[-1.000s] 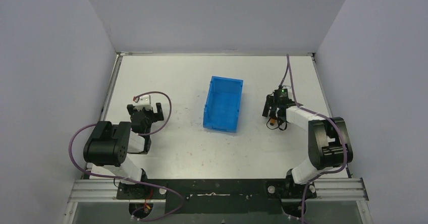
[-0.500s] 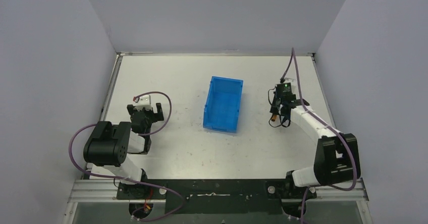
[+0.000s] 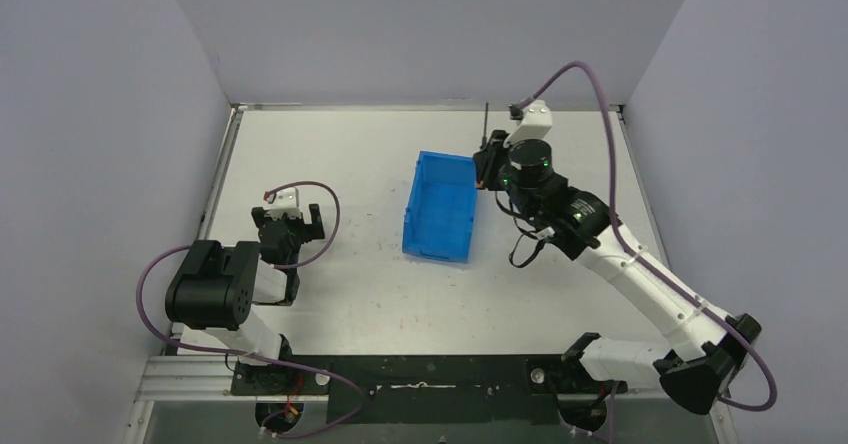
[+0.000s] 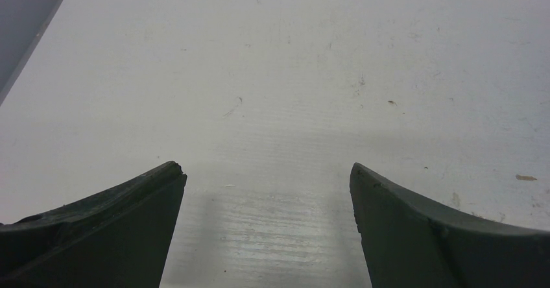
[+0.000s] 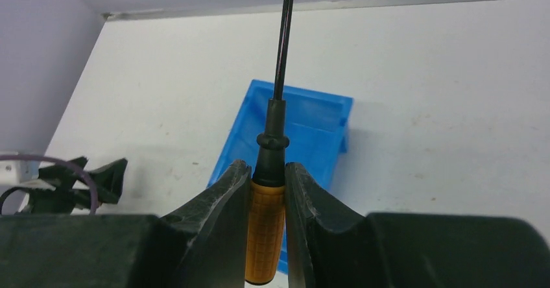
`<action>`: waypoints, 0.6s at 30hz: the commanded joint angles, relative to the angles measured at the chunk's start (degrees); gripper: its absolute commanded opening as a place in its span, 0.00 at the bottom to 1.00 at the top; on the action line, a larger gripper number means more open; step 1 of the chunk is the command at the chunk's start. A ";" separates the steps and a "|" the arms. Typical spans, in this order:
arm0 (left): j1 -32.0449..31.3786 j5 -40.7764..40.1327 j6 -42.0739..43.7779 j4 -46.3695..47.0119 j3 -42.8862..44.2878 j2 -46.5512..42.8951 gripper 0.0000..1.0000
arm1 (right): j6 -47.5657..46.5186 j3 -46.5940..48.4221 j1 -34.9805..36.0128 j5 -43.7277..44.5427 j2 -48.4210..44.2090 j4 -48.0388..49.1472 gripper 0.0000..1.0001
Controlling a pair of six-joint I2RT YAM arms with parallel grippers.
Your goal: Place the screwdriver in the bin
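White tabletop (image 3: 350, 164) runs out beneath me, pale walls on three sides. My right claw (image 5: 267, 172) is clamped on the screwdriver (image 5: 275, 129) — fingers pressed against the orange handle, the thin black shaft pointing straight ahead toward the far wall. Below and beyond the shaft sits the bin (image 5: 305, 93), blue and upright on the table; seen from above, this claw hangs over its far right corner. My left claw (image 4: 267, 171) hovers low over the table, well left of the bin — spread wide, holding nothing.
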 commanded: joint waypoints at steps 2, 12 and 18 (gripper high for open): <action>-0.20 0.28 -0.30 2.34 1.22 -0.45 0.97 | 1.22 2.74 5.13 0.34 12.95 2.71 0.00; -0.20 0.24 -0.32 2.35 1.22 -0.43 0.97 | 2.94 1.81 4.86 -3.65 32.34 6.61 0.00; -0.20 0.25 -0.30 2.38 1.22 -0.51 0.97 | 3.49 2.38 3.35 -5.70 40.05 8.31 0.00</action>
